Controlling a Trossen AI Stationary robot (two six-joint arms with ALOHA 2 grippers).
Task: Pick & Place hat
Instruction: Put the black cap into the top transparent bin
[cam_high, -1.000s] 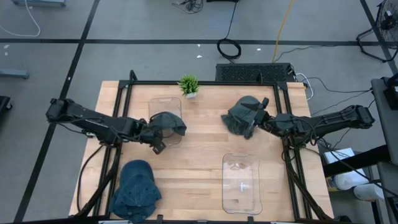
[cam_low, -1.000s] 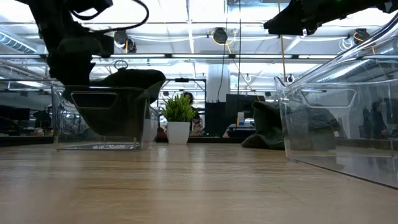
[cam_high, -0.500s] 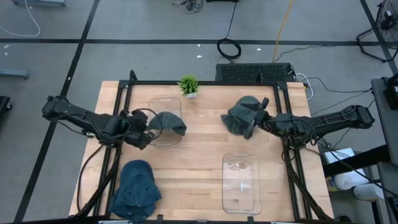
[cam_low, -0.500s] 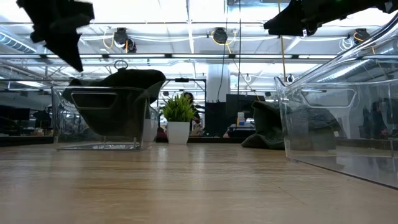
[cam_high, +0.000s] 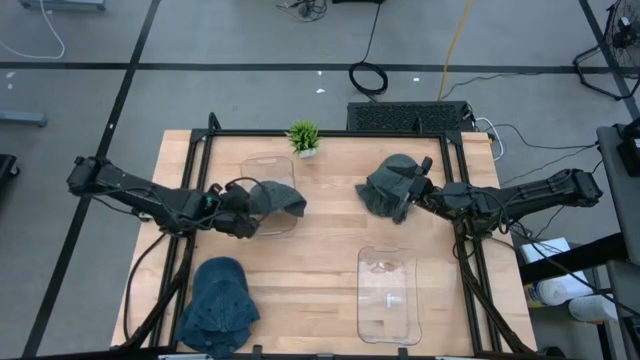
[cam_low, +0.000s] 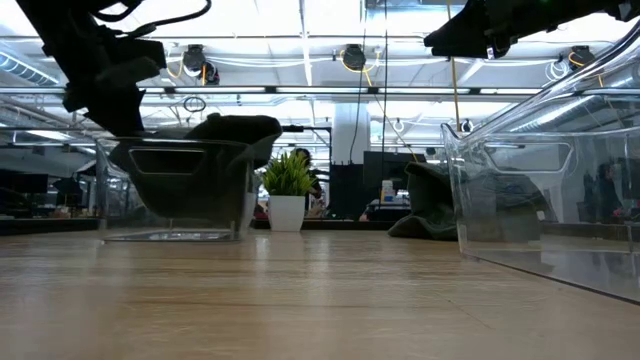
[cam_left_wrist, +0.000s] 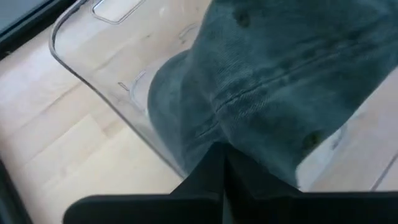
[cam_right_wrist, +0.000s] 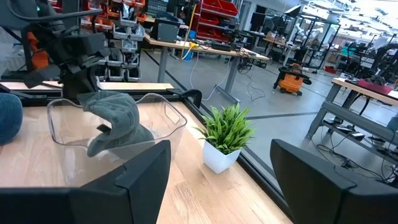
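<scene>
A dark grey-blue hat (cam_high: 277, 199) lies in a clear bin (cam_high: 262, 166) at the table's far left and hangs over the bin's rim (cam_left_wrist: 93, 74). My left gripper (cam_high: 243, 217) is shut at the bin's left side (cam_left_wrist: 219, 163), with its tips at the hat. A second dark hat (cam_high: 388, 186) rests on the table at the far right. My right gripper (cam_high: 423, 180) is open (cam_right_wrist: 217, 180) and hangs well above that hat (cam_low: 432, 203), touching nothing. A blue denim hat (cam_high: 217, 305) lies at the near left. My left gripper meets the hat's lower edge (cam_left_wrist: 233, 134) with its shut fingertips (cam_left_wrist: 217, 155), where the cloth drapes over the bin's wall. It slants steeply down from the table's left. The fingers hide the spot, so I cannot tell whether cloth is caught between them. The hat rests in the bin.
A second clear bin (cam_high: 388, 292) stands at the near right. A small potted plant (cam_high: 303, 136) sits at the far edge between the two dark hats. Bare wood (cam_high: 320, 240) lies in the middle of the table. Black frame rails run along the table's sides.
My left gripper drew back toward the table's left edge, then came in again toward the bin. The bin and the hat in it slid a little toward the right. The hat's right edge now reaches farther over the bin's rim.
</scene>
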